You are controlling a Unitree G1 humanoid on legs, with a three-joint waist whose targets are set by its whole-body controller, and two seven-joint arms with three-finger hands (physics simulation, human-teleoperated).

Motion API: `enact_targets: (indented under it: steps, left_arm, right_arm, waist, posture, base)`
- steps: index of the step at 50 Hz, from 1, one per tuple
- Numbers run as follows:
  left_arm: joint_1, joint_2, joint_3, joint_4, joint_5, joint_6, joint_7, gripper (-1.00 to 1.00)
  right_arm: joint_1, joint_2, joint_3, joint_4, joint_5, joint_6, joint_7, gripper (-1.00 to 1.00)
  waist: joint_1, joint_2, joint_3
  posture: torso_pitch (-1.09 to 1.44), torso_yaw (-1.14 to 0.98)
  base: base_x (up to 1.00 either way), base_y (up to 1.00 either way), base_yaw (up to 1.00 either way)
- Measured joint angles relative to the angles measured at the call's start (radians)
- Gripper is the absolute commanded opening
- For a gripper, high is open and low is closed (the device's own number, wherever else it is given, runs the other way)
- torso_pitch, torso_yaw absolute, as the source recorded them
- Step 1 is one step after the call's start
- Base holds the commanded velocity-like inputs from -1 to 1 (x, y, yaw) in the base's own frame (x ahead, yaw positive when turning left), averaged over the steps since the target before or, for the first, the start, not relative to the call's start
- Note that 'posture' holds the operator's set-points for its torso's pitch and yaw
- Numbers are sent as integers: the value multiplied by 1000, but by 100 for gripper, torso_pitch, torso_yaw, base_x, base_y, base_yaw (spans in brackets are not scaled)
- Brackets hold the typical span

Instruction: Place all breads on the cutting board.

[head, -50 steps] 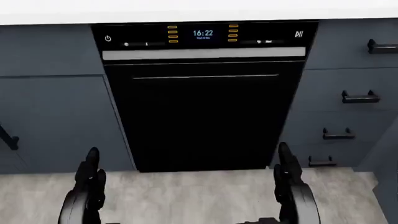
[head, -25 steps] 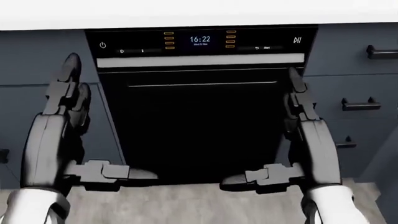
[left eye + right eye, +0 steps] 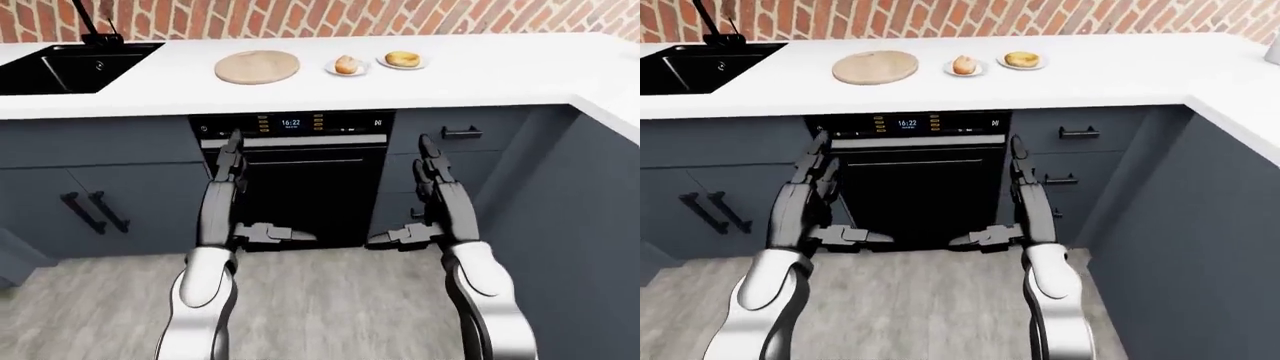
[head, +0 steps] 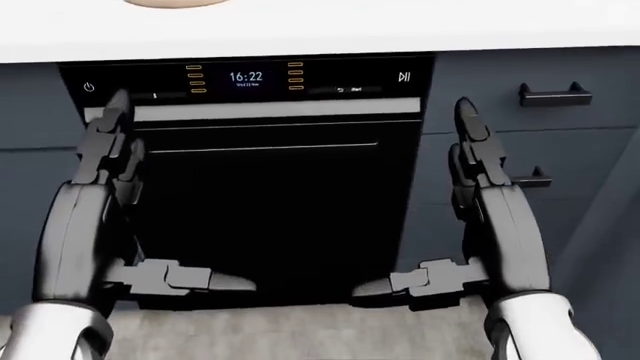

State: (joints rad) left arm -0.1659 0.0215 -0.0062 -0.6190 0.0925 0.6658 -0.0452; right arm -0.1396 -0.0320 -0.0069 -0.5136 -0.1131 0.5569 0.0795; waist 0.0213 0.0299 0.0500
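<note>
A round wooden cutting board (image 3: pixel 257 67) lies on the white counter (image 3: pixel 480 75), bare. To its right two small white plates each carry a bread: a pale roll (image 3: pixel 346 64) and a golden bagel (image 3: pixel 402 58). Both hands are raised below the counter edge, before the black oven (image 3: pixel 292 176). My left hand (image 3: pixel 240 187) and right hand (image 3: pixel 425 191) are open, fingers pointing up and thumbs turned inward, holding nothing. Both are well short of the breads.
A black sink (image 3: pixel 70 64) with a tap sits at the counter's left end. Dark blue cabinets with black handles (image 3: pixel 95 212) flank the oven. The counter turns toward me along the right (image 3: pixel 1240 112). Grey wood floor (image 3: pixel 330 300) lies below.
Both hands have risen from low near the floor to oven height, fingers spread upward. The head view has shifted, so the oven panel now sits lower and further left.
</note>
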Motion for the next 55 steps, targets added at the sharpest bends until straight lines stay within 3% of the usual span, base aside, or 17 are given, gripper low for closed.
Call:
enact_targets:
  steps: [2, 3, 8, 11, 14, 17, 24, 27, 32, 34, 35, 41, 45, 47, 50, 52, 55]
  left_arm:
    - [1, 0, -4, -8, 3, -2, 1, 100]
    - [4, 3, -3, -6, 6, -2, 2, 100]
    - [12, 1, -1, 15, 15, 11, 3, 100]
    - [8, 2, 0, 0, 17, -10, 2, 100]
    - [3, -6, -3, 1, 19, -21, 2, 100]
    - [12, -10, -31, 25, 9, -12, -12, 100]
    - [14, -9, -22, 15, 18, -25, -12, 100]
    - [11, -7, -4, 6, 33, -28, 0, 100]
    - [-18, -11, -41, -14, 37, 17, -14, 100]
    - [-25, -8, -40, -17, 39, 15, -16, 100]
    - [-25, -4, -35, -12, 43, 14, -16, 100]
    - [-10, -6, -17, -2, 56, 20, -10, 100]
    - [-10, -5, -13, -6, 54, -1, -10, 100]
    - [-15, -4, -11, -6, 54, -4, -10, 100]
    - [-10, -15, -34, 12, 48, 9, -17, 100]
    - [-13, -12, -41, 14, 44, 19, -23, 100]
    - [-34, -9, -32, -8, 47, 28, -25, 100]
  right_arm:
    - [-4, 2, 3, -8, -1, -1, 2, 100]
    - [-2, 7, 8, -5, 0, -2, 4, 100]
    - [12, 6, 10, 10, 3, 4, 10, 100]
    - [6, 9, 12, -6, -3, -10, 5, 100]
    - [-2, 6, 12, -5, 3, -22, 7, 100]
    - [16, 5, -20, 2, 16, -10, 2, 100]
    - [9, 2, -8, -12, 25, 1, -5, 100]
    - [-15, 1, 9, -27, 34, 10, 6, 100]
    - [-11, -9, -27, -53, 20, 34, -13, 100]
    - [-18, -6, -24, -59, 13, 33, -17, 100]
    - [-15, 0, -14, -56, 12, 32, -16, 100]
    - [-25, 0, 10, -43, 12, 39, 0, 100]
    - [-32, 4, 16, -54, 2, 24, -1, 100]
    - [-36, 5, 20, -48, -1, 18, -1, 100]
    - [-22, 3, -2, -26, -3, 33, -5, 100]
    - [-23, 3, -10, -19, -4, 47, -10, 100]
    - [-40, -2, -1, -44, -9, 53, -12, 100]
  waist:
    - [3, 21, -5]
    - [9, 9, -4]
    - [8, 22, -31]
    - [17, -19, -22]
    - [4, -93, -30]
    - [-15, -103, -12]
    - [-8, -56, -20]
    - [-14, -53, -26]
    - [-41, 30, 24]
    - [-31, 61, 15]
    - [-21, 44, 21]
    - [5, 17, -19]
    - [35, -35, -23]
    - [34, -80, -32]
    - [6, -94, 3]
    - [-4, -105, -2]
    - [-11, -85, -10]
  posture:
    - [0, 0]
    - [0, 0]
    - [0, 0]
    - [0, 0]
    - [0, 0]
    - [0, 0]
    - [0, 0]
    - [0, 0]
    - [0, 0]
    - [0, 0]
    - [0, 0]
    - [0, 0]
    - [0, 0]
    - [0, 0]
    - [0, 0]
    - [0, 0]
    - [0, 0]
  base:
    - [10, -56, 0]
    - [10, -55, 0]
    - [10, -56, 0]
    - [10, -51, 0]
    - [6, -20, 0]
    - [0, 0, 21]
    - [0, 6, 85]
    - [4, 0, 0]
    - [55, -25, 0]
    - [61, -31, 0]
    - [61, -31, 0]
    - [61, -31, 0]
    - [61, -30, 0]
    - [61, -28, 0]
    - [52, -18, 0]
    - [28, -2, 0]
    - [22, 0, 0]
